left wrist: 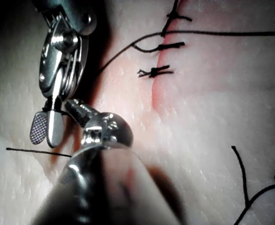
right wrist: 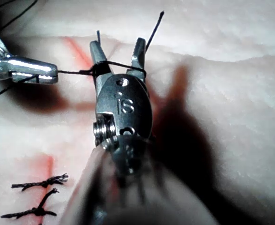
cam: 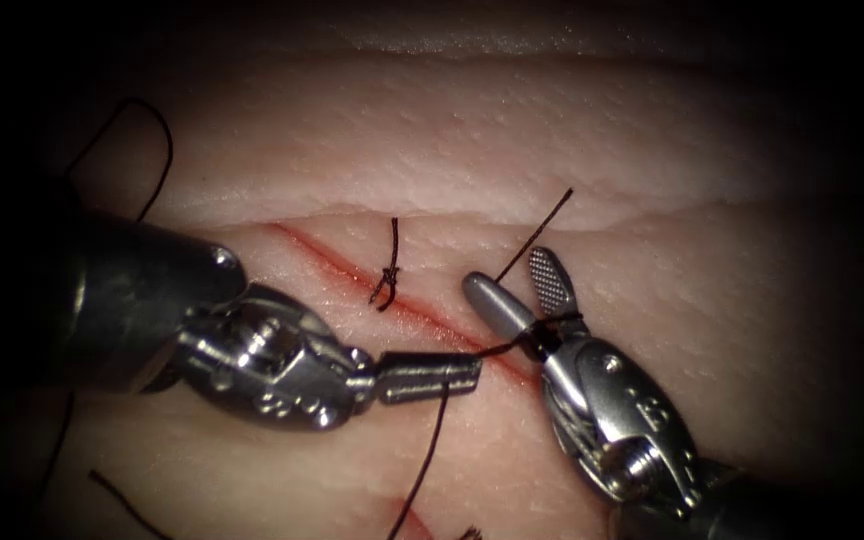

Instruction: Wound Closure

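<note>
Your left claw (cam: 432,375) sits nearest the lens, low on the left of the cut (cam: 392,300), jaws pressed together on the thread (cam: 497,348) at their tip. From that pinch one strand runs short and taut to the right, straight into your right claw (cam: 522,290); another strand hangs down from the left claw toward the lower edge. Your right claw comes up from the lower right with its jaws spread in a V, just right of the cut. Thread is wrapped around the base of both spread jaws, close to the hinge; the right wrist view shows it as one dark line crossing both jaws (right wrist: 121,65). Nothing sits between the jaw tips. A free thread tail (cam: 537,232) rises from behind the right claw, up and to the right over the tissue (cam: 552,140). A tied stitch (cam: 388,280) with upright cut ends sits on the cut, up and left of both claws. More tied stitches (left wrist: 156,71) show along the cut in the left wrist view, and two more (right wrist: 39,183) in the right wrist view. Red fluid (cam: 322,260) lines the cut. Loose thread loops (cam: 152,130) over the tissue at far left. Can't spot the needle, so can't tell you where it is.
</note>
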Action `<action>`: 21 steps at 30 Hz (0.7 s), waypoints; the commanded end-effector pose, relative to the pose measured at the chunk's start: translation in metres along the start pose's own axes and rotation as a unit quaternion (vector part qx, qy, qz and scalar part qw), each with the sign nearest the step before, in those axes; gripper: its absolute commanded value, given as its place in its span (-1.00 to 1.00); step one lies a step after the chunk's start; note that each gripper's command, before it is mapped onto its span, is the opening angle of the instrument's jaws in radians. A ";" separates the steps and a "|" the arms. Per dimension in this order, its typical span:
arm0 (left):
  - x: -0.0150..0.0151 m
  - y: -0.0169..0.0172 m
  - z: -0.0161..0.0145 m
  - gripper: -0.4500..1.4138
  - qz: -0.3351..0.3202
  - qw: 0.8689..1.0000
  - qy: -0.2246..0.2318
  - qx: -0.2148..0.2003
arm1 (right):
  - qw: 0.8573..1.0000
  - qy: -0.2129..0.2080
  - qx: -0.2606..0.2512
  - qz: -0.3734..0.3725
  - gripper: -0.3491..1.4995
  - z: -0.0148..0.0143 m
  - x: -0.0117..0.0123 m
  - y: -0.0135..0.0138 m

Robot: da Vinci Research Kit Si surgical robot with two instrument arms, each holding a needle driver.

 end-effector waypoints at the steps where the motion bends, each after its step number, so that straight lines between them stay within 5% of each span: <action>1: -0.0002 -0.0001 0.0008 -1.00 0.000 1.000 0.001 0.001 | 1.000 0.000 -0.001 0.001 0.13 0.0012 -0.0002 -0.0003; 15: -0.0012 -0.0016 0.0015 -1.00 -0.004 1.000 0.004 -0.002 | 0.996 -0.047 -0.024 0.071 0.38 0.0039 -0.0021 0.0023; 21: -0.0012 -0.0017 0.0015 -1.00 -0.003 1.000 0.005 -0.005 | 0.995 -0.052 -0.013 0.078 0.23 0.0048 -0.0024 0.0021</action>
